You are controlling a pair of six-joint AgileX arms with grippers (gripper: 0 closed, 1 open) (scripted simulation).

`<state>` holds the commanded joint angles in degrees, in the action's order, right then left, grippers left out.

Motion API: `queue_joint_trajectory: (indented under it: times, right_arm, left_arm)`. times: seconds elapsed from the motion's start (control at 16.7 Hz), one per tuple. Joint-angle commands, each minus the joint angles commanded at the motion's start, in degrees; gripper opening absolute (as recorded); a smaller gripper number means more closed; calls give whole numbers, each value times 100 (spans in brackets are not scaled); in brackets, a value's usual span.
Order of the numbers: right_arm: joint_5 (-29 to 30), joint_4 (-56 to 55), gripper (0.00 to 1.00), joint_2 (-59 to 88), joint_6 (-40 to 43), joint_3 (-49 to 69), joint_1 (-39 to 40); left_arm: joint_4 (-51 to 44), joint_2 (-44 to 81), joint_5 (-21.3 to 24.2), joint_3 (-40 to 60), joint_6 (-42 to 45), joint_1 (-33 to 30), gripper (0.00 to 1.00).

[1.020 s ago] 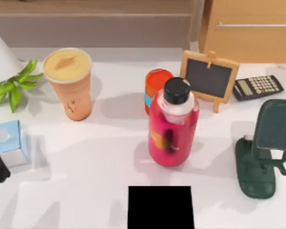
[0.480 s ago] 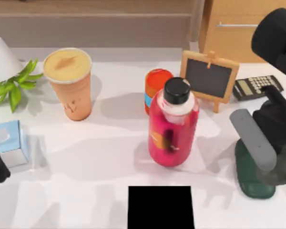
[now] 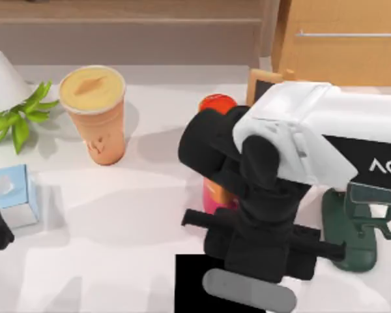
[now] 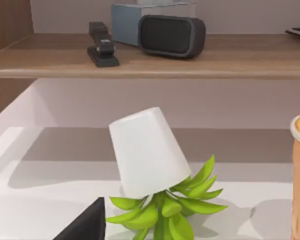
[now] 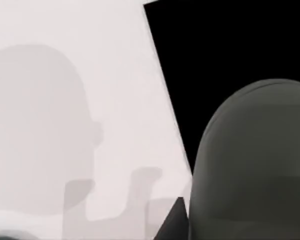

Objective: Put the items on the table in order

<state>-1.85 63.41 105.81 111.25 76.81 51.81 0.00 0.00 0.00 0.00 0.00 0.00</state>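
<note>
Top view looks down on the table (image 3: 117,222); both wrist views sit low, near its surface.

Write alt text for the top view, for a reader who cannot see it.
The right arm reaches over the white table, its gripper carrying a grey oval mouse above a black square mat. An orange open cup and a light blue tissue box stand at left.
</note>
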Motion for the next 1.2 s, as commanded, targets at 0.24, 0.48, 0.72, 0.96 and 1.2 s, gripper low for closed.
queue_joint_trajectory:
  times: [0.24,0.48,0.72,0.96,1.2]
  right_arm:
    - [118,-787,0,678,951,43,446]
    - [141,-925,0,796,1098,50,511]
    - [135,-929,0,787,1084,33,487]
    - [135,-1098,0,867,1096,-57,508]
    - [142,-1132,0,882,1096,-72,511]
  left_arm:
    - [0,0,0,0,0,0,100]
    - [0,0,0,0,0,0,100]
    - [0,0,0,0,0,0,100]
    - [0,0,0,0,0,0,100]
    - [0,0,0,0,0,0,100]
